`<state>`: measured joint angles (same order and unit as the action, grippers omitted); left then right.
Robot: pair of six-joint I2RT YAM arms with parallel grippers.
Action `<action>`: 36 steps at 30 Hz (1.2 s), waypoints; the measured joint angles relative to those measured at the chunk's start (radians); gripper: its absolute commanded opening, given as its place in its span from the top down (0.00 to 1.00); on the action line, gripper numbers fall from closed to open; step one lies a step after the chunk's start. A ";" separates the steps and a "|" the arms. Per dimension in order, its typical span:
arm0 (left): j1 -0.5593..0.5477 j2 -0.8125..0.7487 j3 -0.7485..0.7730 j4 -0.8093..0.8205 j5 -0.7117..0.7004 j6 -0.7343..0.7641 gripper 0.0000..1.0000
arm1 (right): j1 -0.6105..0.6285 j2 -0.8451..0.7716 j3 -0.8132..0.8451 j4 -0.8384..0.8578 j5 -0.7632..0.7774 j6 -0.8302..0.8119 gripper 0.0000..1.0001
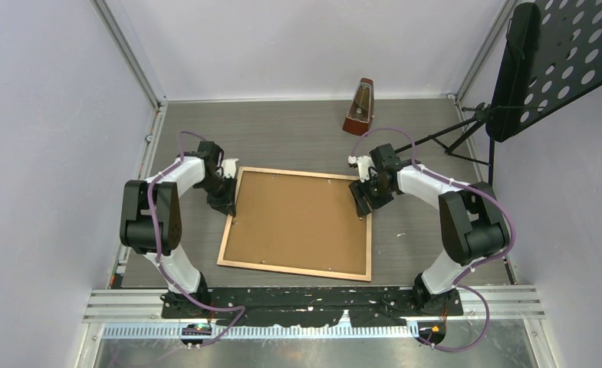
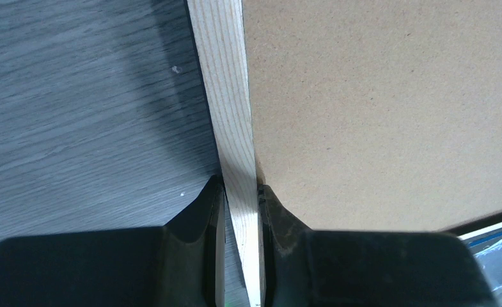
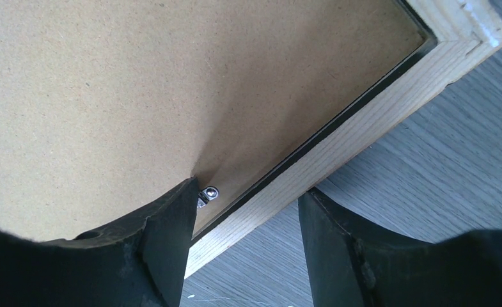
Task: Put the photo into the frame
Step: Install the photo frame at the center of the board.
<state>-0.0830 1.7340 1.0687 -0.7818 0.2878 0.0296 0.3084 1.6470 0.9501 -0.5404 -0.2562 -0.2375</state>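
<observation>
frame | face-down; flat | pale wood border; brown backing inside

You have one frame at the centre of the overhead view, with one brown backing board inside its border. Two robot arms rise from the bottom edge: one left arm at lower left and one right arm at lower right. Each carries one gripper, so two in all: the left gripper and the right gripper. One metronome stands at upper centre. One black music stand fills the upper right. The right wrist view shows one small metal clip. There is one table.
</observation>
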 measured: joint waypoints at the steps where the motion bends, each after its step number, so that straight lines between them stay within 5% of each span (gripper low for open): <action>1: 0.000 0.000 0.000 0.000 0.000 0.000 0.99 | 0.003 0.000 0.000 0.000 0.005 0.000 0.37; 23: 0.002 0.000 0.000 -0.001 -0.004 0.004 0.99 | 0.039 -0.002 0.014 -0.051 0.037 -0.061 0.38; 36: 0.004 0.000 0.000 -0.001 -0.004 0.004 0.99 | 0.049 -0.011 0.019 -0.093 0.056 -0.119 0.54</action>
<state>-0.0788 1.7340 1.0687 -0.7830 0.2836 0.0338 0.3573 1.6360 0.9691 -0.6331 -0.1997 -0.3561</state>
